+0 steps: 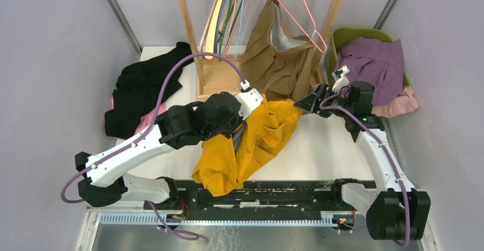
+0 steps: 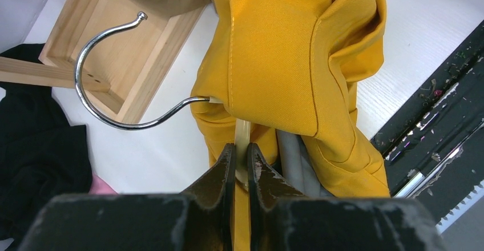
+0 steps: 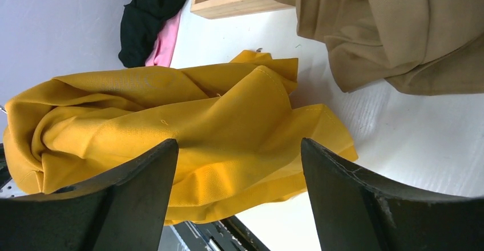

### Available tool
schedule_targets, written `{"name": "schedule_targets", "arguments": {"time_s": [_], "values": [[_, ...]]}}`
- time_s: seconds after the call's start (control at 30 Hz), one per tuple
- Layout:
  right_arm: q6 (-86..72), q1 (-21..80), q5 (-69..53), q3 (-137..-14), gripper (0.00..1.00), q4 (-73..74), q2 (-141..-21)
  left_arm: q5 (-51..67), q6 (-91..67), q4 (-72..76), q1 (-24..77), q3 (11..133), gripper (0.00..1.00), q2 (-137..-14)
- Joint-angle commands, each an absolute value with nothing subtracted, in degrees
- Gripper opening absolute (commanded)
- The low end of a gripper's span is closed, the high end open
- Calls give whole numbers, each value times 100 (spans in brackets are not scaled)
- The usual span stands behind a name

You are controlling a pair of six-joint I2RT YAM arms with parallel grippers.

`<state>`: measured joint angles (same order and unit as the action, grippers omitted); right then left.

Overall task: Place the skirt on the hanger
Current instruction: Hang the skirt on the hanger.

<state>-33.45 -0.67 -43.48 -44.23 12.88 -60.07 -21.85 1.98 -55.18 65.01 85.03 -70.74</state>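
Left claw (image 2: 240,148): jaws pinched almost together on the pale bar of the hanger (image 2: 242,130). Grip is firm, and the bar runs straight between the fingers.

Hanger's chrome hook (image 2: 76,77) sticks out to the left of the cloth, curling over the wooden rack base (image 2: 122,51). It hangs free and touches nothing.

Yellow skirt (image 1: 268,131): bunched mid-worktop, between the two arms. Its far part is folded over the hanger, so the fabric covers the bar where the hook's shaft goes in. The near part trails down to the black rail at the near edge of the worktop (image 1: 325,148). In the left wrist view a seam runs down the cloth just right of the hook. A grey strip shows below it, but I cannot tell what it is.

Right claw (image 3: 238,148): fingers spread wide with nothing between them. It hovers at the right end of the skirt, with its fingertips at the edge of the cloth. In the top view it sits just below the hem of the tan garment (image 1: 279,57), which hangs from the rack.

Surroundings:
- Black garment (image 1: 142,85) is heaped at the far left, with a bit of pink beneath it.
- Green basket (image 1: 354,34) stands at the far right, with a purple garment (image 1: 374,65) spilling over its rim.
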Motion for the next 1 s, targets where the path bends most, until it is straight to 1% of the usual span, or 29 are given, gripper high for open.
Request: {"name": "schedule_targets", "arguments": {"time_s": [0.0, 0.13, 0.23, 0.5, 0.6, 0.67, 0.7, 0.73, 0.8, 0.87, 0.93, 0.97], "values": [[-3499, -80, -4779, -4286, 84, 802, -5932, -2104, 334, -5132, 6545, 8990, 3, -6860], [-3533, -11, -4844, -4243, 81, 751, -5960, -2018, 351, -5122, 6548, 9073, 4, -6856], [-3492, 158, -4890, -4298, 76, 790, -5991, -2006, 377, -5121, 6544, 9121, 4, -6888], [-3275, 691, -4808, -4279, 75, 1182, -5905, -2039, 413, -5123, 6548, 9190, 3, -6967], [-3269, 733, -4747, -4205, 72, 1186, -5908, -2022, 421, -5110, 6548, 9213, 3, -6963], [-3286, 753, -4730, -4184, 67, 1127, -5947, -2013, 422, -5106, 6543, 9239, 3, -6970], [-3287, 763, -4729, -4184, 62, 1112, -5975, -2007, 422, -5106, 6547, 9255, 3, -6970], [-3295, 770, -4729, -4184, 56, 1096, -5990, -2005, 428, -5106, 6548, 9268, 3, -6974], [-3312, 778, -4720, -4197, 39, 1090, -5986, -2019, 435, -5106, 6552, 9285, 3, -6964], [-3317, 782, -4727, -4197, 28, 1101, -5941, -2075, 447, -5099, 6550, 9287, 3, -6962], [-3286, 782, -4685, -4212, 21, 1216, -5879, -2173, 448, -5099, 6548, 9288, 3, -6968], [-3257, 781, -4644, -4222, 13, 1284, -5847, -2224, 448, -5109, 6548, 9295, 3, -6969]]}}
